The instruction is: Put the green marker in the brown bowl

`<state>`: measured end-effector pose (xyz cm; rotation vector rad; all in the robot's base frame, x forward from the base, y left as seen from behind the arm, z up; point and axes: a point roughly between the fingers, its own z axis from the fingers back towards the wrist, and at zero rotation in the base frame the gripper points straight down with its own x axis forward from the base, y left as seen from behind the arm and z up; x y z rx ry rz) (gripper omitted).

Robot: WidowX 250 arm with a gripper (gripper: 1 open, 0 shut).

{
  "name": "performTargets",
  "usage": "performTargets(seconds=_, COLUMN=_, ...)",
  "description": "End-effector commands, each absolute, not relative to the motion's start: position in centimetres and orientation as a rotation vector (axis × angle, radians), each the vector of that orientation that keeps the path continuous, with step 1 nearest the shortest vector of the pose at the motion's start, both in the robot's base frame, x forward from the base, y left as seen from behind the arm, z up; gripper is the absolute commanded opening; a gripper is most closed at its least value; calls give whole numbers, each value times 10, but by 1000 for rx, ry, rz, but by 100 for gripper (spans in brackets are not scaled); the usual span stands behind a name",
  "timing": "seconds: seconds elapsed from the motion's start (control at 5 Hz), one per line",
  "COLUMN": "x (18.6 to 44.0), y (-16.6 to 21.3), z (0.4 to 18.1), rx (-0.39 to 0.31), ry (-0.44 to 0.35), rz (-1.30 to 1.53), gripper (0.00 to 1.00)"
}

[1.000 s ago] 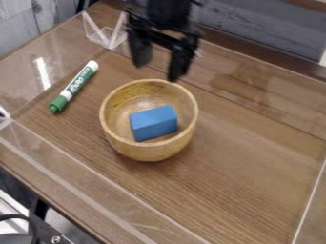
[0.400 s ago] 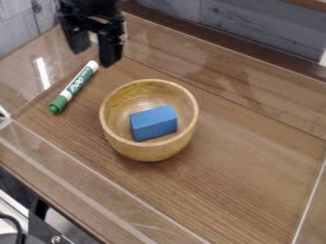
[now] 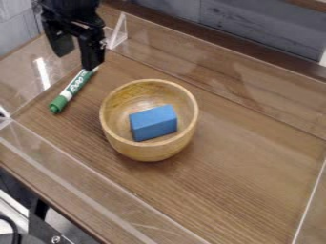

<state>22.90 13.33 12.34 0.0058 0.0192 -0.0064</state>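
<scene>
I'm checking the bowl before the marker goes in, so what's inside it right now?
A blue block lies inside the brown bowl. The bowl's floor under the block is hidden. The green marker lies outside on the table.

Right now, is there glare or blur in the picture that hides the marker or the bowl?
Camera view: pale glare streaks the clear sheet over the table; the green marker and brown bowl stay readable. The gripper is dark and slightly soft, its jaws apart.

green marker (image 3: 71, 88): flat on table | brown bowl (image 3: 117, 133): upright, beside it
</scene>
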Motion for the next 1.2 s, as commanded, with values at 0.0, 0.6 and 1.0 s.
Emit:
performTargets(seconds=0.0, x=231, y=141, z=132, rx=34, ry=-20, rz=0, gripper=100)
performTargets(seconds=0.6, x=229, y=154, z=112, rx=30, ry=2, rz=16, gripper=100)
performTargets(seconds=1.0, x=228, y=164, z=99, rx=24, ry=18, rz=27, gripper=100)
